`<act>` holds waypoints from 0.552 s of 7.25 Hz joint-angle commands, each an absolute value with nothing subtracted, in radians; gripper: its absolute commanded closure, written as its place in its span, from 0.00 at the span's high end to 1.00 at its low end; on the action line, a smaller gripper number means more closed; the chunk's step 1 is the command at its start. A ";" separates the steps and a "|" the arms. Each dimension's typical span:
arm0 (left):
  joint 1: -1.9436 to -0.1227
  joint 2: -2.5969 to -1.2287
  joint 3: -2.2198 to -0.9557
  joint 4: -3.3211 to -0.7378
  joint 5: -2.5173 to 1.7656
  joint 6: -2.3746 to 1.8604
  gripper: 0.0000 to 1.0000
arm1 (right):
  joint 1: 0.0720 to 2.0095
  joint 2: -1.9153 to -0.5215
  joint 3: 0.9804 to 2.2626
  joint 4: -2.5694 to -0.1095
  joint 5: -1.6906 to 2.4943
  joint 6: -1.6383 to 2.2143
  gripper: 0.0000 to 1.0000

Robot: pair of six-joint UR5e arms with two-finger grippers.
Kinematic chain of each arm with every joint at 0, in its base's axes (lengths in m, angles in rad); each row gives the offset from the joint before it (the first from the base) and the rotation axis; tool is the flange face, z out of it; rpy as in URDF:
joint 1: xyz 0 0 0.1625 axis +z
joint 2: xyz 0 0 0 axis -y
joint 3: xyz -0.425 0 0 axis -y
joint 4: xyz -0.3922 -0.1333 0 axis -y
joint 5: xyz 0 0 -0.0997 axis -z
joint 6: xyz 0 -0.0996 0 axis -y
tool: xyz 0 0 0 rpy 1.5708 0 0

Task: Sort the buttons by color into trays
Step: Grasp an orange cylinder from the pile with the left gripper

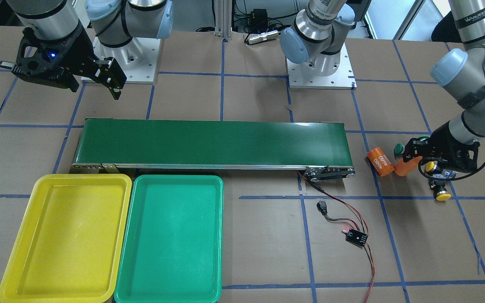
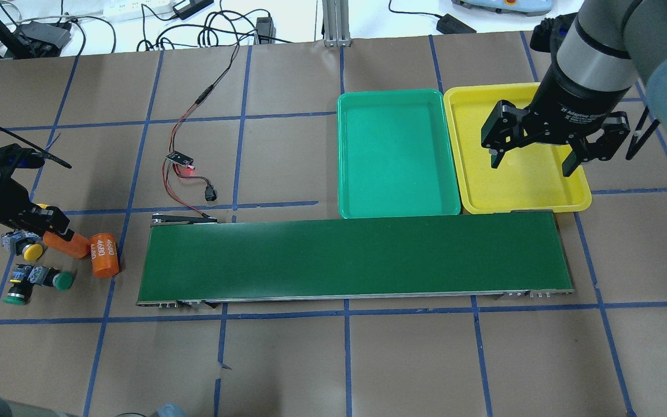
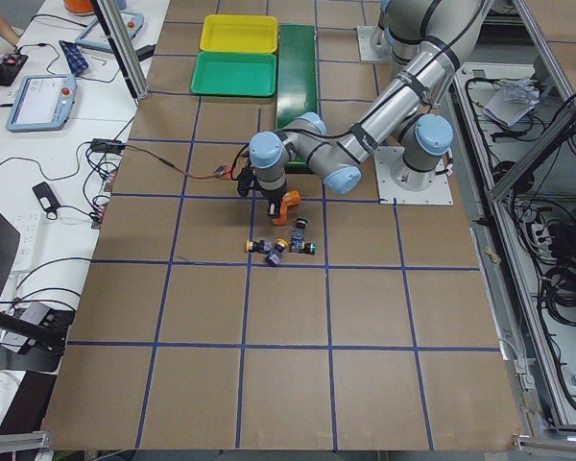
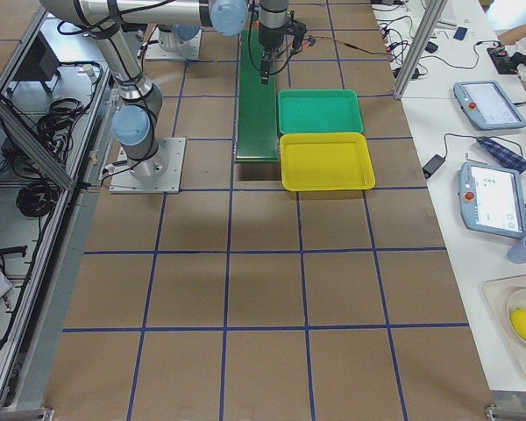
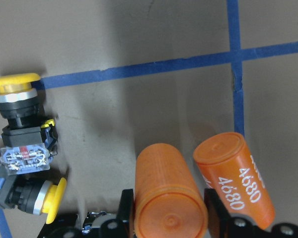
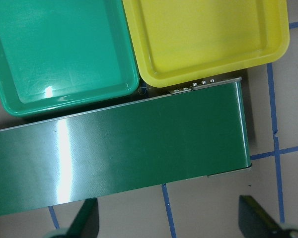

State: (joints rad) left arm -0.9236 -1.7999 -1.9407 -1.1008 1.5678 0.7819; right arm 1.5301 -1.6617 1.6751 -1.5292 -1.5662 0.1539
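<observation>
My left gripper [image 2: 58, 231] is shut on a plain orange cylinder [image 5: 169, 193] low at the table's left end. Its fingers [image 5: 125, 210] sit on both sides of the cylinder. Two yellow-capped buttons [image 5: 15, 84] [image 5: 52, 198] lie beside it; one shows in the overhead view [image 2: 33, 251]. Two green-capped buttons [image 2: 64, 281] [image 2: 15, 298] lie nearer the robot. My right gripper [image 2: 536, 153] is open and empty above the belt's end, beside the yellow tray [image 2: 542, 205]. The green tray [image 2: 391, 95] lies next to the yellow one. Neither tray holds anything.
A second orange cylinder marked 4680 [image 2: 103, 255] lies touching the held one. The long dark-green conveyor belt [image 2: 351, 255] runs between the buttons and the trays. A small controller board with red and black wires [image 2: 180, 159] lies beyond the belt's left end.
</observation>
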 commanded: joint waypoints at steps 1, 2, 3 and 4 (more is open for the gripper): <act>-0.955 -1.743 -1.930 -1.202 1.568 0.734 0.42 | 1.529 -1.663 1.675 -1.531 -1.566 0.153 1.00; -1.021 -1.696 -1.918 -1.263 1.568 0.673 0.42 | 1.531 -1.661 1.677 -1.531 -1.566 0.153 1.00; -1.105 -1.649 -1.914 -1.311 1.568 0.560 0.42 | 1.531 -1.663 1.675 -1.529 -1.566 0.152 1.00; -1.161 -1.613 -1.922 -1.342 1.562 0.498 0.42 | 1.531 -1.663 1.675 -1.532 -1.566 0.153 1.00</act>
